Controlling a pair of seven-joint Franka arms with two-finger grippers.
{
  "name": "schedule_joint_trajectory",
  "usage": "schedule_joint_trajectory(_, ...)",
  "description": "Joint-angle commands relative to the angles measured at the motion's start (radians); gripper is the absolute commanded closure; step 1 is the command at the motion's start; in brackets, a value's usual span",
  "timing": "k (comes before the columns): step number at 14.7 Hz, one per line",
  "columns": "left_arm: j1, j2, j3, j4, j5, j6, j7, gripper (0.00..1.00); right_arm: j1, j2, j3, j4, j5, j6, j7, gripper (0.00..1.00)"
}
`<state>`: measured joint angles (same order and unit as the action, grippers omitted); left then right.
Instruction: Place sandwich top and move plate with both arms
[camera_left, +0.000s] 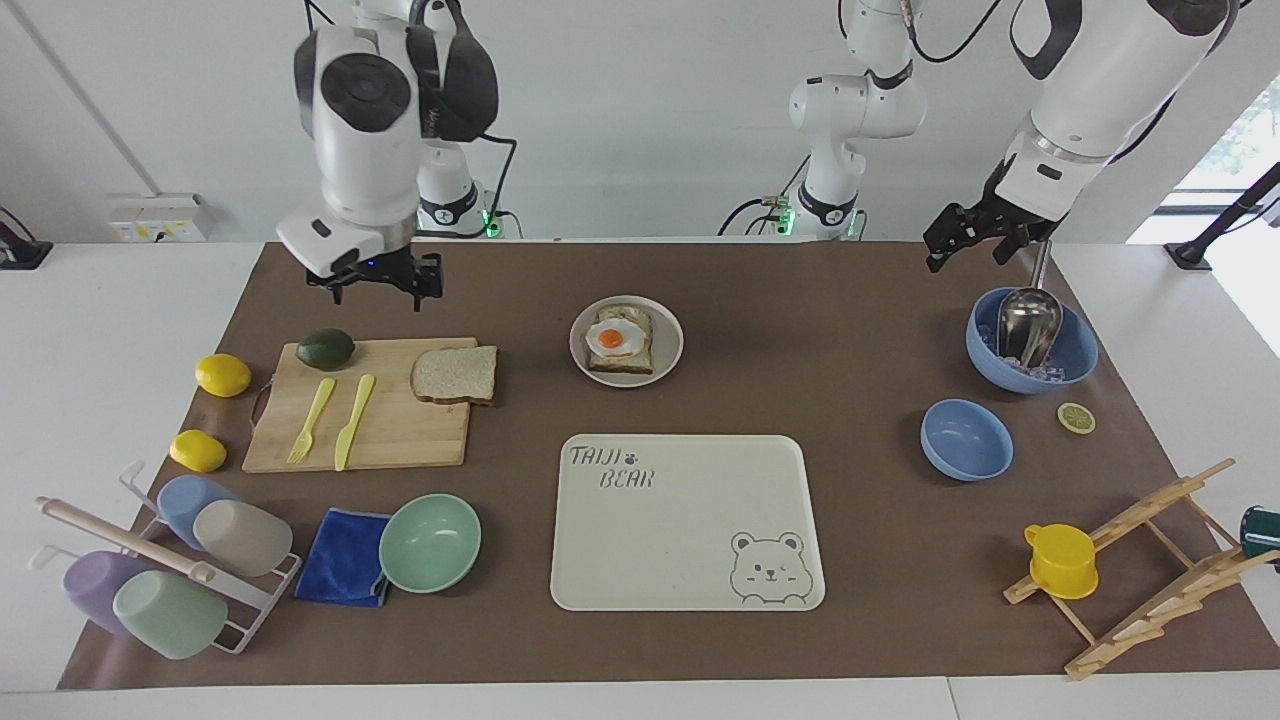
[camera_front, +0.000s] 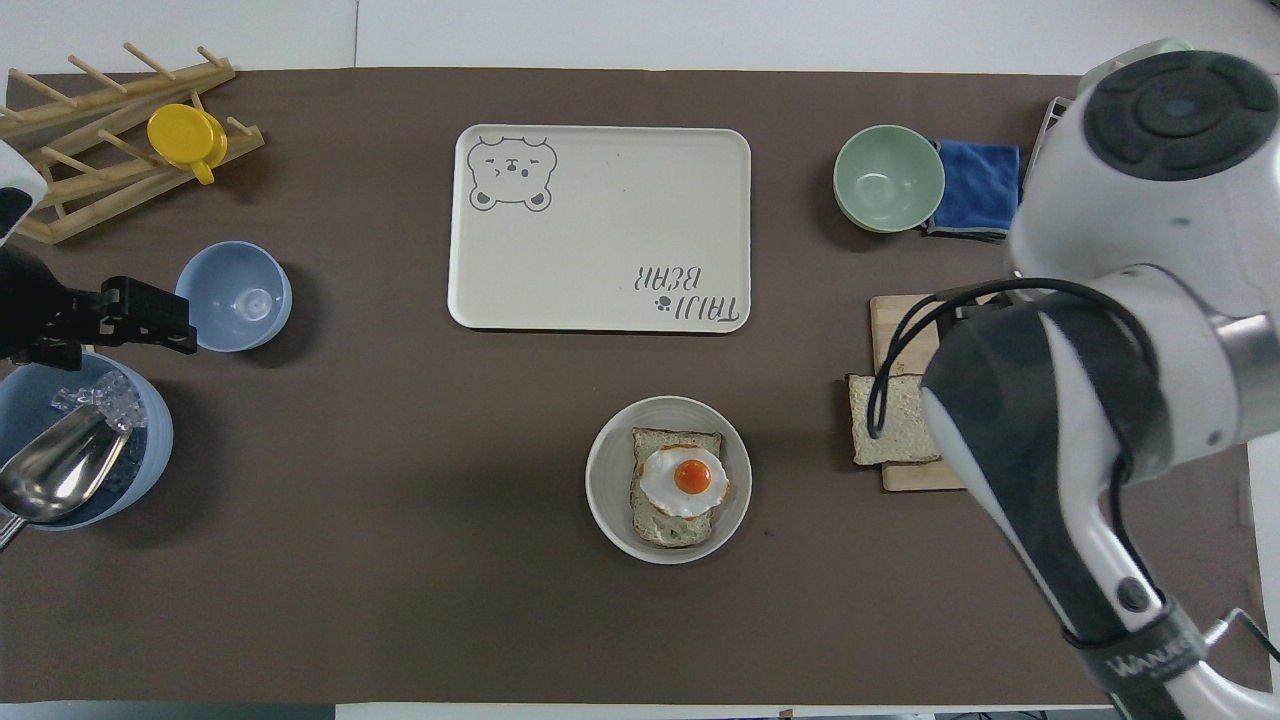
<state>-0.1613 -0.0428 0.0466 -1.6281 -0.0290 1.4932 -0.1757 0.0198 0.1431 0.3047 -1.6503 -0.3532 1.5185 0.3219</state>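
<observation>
Matt brown paper-like table cover (camera_left: 800, 300). Wooden cutting board (camera_left: 400, 430), smooth pale grain; wooden rack (camera_left: 1216, 573). Shiny metal scoop (camera_left: 1028, 322) in a smooth blue bowl (camera_left: 1080, 355). Blue cloth (camera_left: 343, 557), soft weave. Matt cream plastic-looking tray (camera_left: 680, 520). Matt beige plate (camera_left: 672, 345). Bread slice (camera_left: 455, 374), porous rough crumb. Glossy fried egg (camera_left: 615, 338). Glossy white arm shells (camera_front: 1150, 200).

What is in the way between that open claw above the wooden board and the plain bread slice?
Nothing visible. The right gripper hangs open over the cutting board; the sandwich top lies uncovered on the board. The avocado sits off to one side.
</observation>
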Motion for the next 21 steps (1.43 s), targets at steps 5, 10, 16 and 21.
schedule_joint_trajectory(5, 0.009, -0.008, -0.005, 0.002, 0.017, -0.007, 0.007, 0.00, 0.051, 0.145, 0.148, -0.224, -0.231, 0.167, 0.385, 0.00)
schedule_joint_trajectory(10, 0.009, -0.008, -0.005, 0.002, 0.017, -0.008, 0.007, 0.00, 0.060, 0.167, 0.172, -0.308, -0.263, 0.219, 0.474, 0.00)
schedule_joint_trajectory(16, 0.009, -0.008, -0.005, 0.002, 0.017, -0.007, 0.007, 0.00, 0.038, 0.156, 0.175, -0.382, -0.270, 0.272, 0.490, 0.00)
schedule_joint_trajectory(21, 0.009, -0.008, -0.005, 0.002, 0.015, -0.008, 0.007, 0.00, 0.020, 0.138, 0.175, -0.448, -0.270, 0.315, 0.493, 0.13)
